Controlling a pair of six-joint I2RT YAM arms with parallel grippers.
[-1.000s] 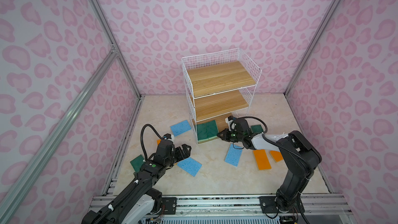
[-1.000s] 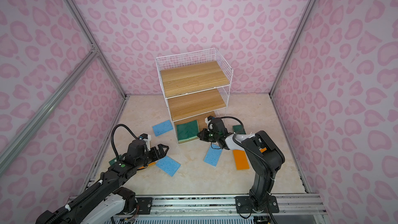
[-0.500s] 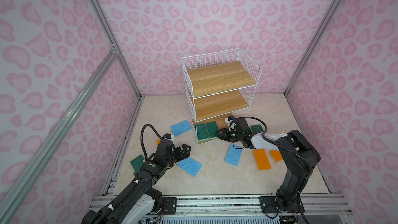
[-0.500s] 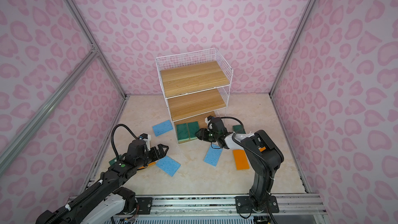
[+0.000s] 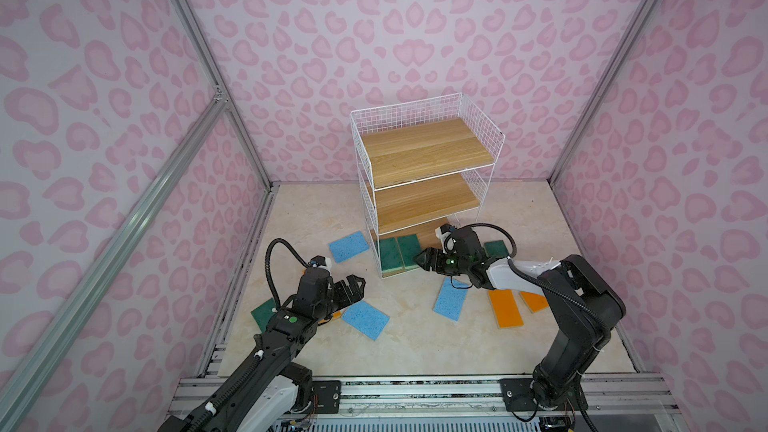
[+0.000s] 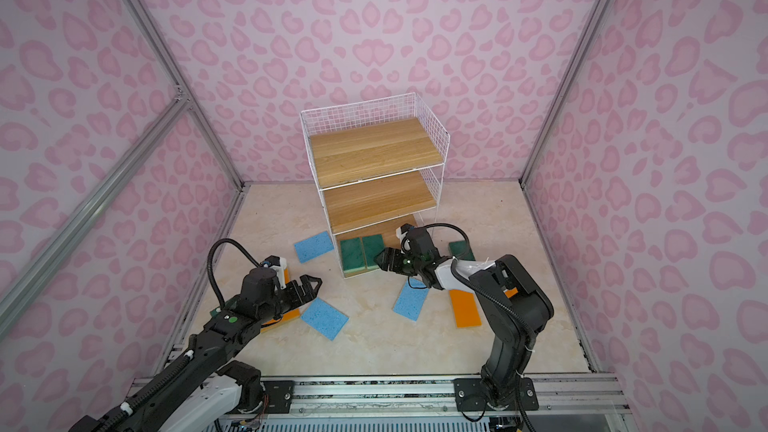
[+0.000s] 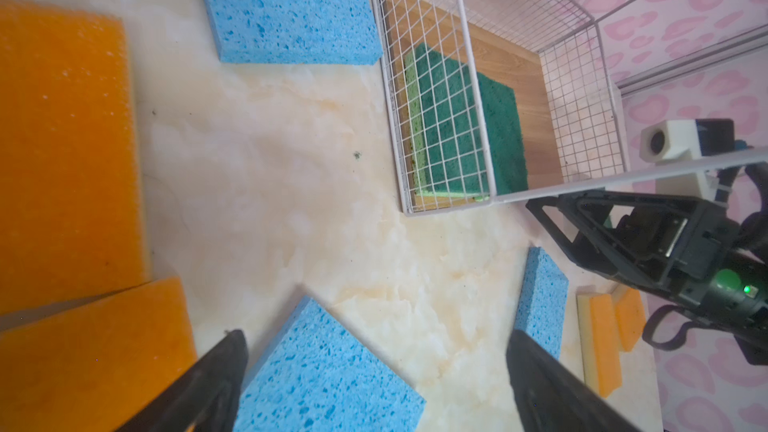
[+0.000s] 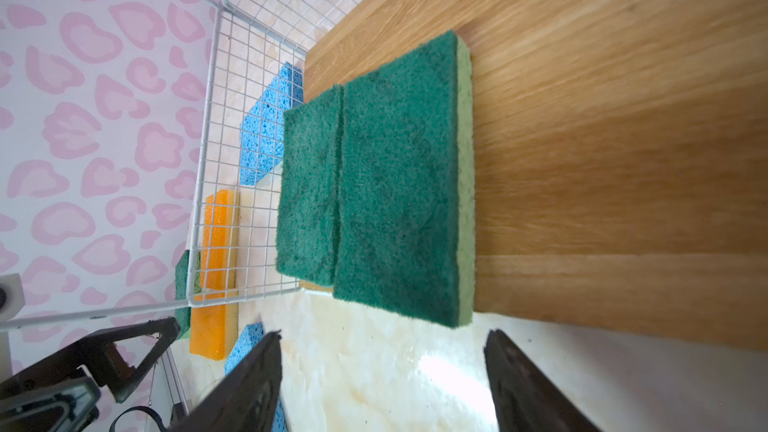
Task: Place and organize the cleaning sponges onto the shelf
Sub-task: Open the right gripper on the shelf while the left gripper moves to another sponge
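Since a second ago the right gripper (image 5: 420, 262) has let go. Its jaws have spread, and the green sponge (image 5: 409, 249) it carried now lies flat on the bottom board (image 5: 430, 238) of the shelf (image 5: 428, 151), touching a second green sponge (image 5: 390, 253) beyond it. The left gripper (image 5: 356, 284) has not moved.

In both top views the right gripper (image 6: 381, 262) points at the shelf's (image 6: 374, 151) open front. It is empty, its tips just short of the nearer sponge, and a blue sponge (image 5: 451, 299) lies under its wrist. The left gripper (image 6: 311, 284) hangs spread wide, with another blue sponge (image 6: 324, 317) just below its tips.

In the left wrist view the jaws stand wide. Between them are only the floor (image 7: 270, 184) and a corner of that blue sponge (image 7: 324, 380). Two orange sponges (image 7: 62, 151) lie off to one side.

In the right wrist view the fingers (image 8: 249, 384) are wide apart. Both green sponges (image 8: 407, 184) lie straight ahead, side by side, the nearer one reaching the board's front edge.
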